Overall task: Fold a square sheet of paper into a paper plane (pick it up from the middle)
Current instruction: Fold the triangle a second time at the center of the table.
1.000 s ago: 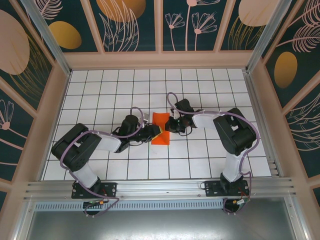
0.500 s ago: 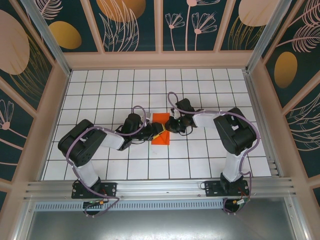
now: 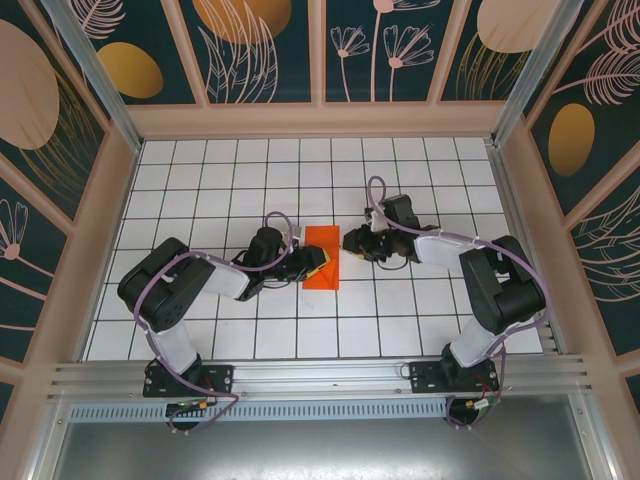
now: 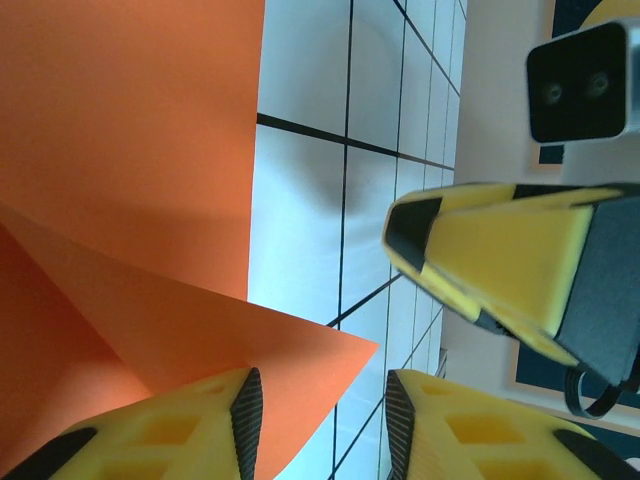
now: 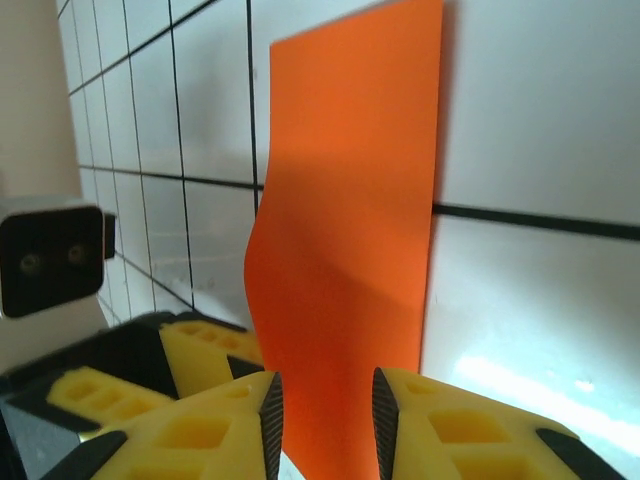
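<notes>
The left gripper (image 3: 313,266) sits low at the left edge of the folded orange-red sheet of paper (image 3: 322,250), near its lower half. In the left wrist view its yellow fingers (image 4: 170,435) stand apart with a clear gap. A pointed corner of a diagonal flap on the paper (image 4: 130,150) reaches over that gap, and nothing is pinched.

The sheet lies flat on the white tiled table (image 3: 200,180) as an upright rectangle between the two grippers.

The right gripper (image 3: 349,243) is just beside the paper's right edge, near its upper half. In the right wrist view its fingers (image 5: 440,430) are parted too. The paper (image 5: 350,200) shows through the gap on the tiles below, its left edge slightly bowed, and it is not clamped. The left gripper's fingers (image 5: 200,350) show beside the paper's left edge.
</notes>
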Motion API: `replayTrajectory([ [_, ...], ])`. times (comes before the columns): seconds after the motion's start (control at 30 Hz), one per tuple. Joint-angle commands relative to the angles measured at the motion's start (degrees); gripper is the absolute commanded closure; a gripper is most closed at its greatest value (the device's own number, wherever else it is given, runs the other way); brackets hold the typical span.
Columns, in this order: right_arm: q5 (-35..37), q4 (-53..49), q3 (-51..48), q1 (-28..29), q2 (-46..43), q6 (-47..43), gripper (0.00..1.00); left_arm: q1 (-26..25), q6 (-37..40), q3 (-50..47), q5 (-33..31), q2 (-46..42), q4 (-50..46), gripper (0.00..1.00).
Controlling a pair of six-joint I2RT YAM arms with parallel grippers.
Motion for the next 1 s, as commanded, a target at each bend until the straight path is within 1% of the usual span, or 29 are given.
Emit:
replayTrajectory([
  [0.0, -5.17, 4.64, -1.81, 0.72, -0.99, 0.83, 0.66, -0.37, 0.21, 0.51, -0.53, 0.8, -0.03, 0.6],
  [0.3, -5.63, 4.27, -0.88, 2.86, 1.02, -0.18, 0.65, -0.32, -0.05, 0.49, -0.91, 0.86, -0.39, 0.62],
  [0.53, -6.22, 4.07, -0.26, 3.48, 2.25, -0.9, 0.74, -0.32, -0.15, 0.5, -0.87, 0.84, -0.39, 0.64],
  [0.83, -6.32, 3.58, 0.89, 3.59, 4.11, -1.79, 0.8, -0.32, -0.31, 0.58, -0.64, 0.75, -0.04, 0.64],
  [0.97, -5.79, 3.28, 1.65, 3.55, 4.94, -2.41, 0.89, -0.36, -0.48, 0.67, -0.65, 0.61, -0.04, 0.64],
])
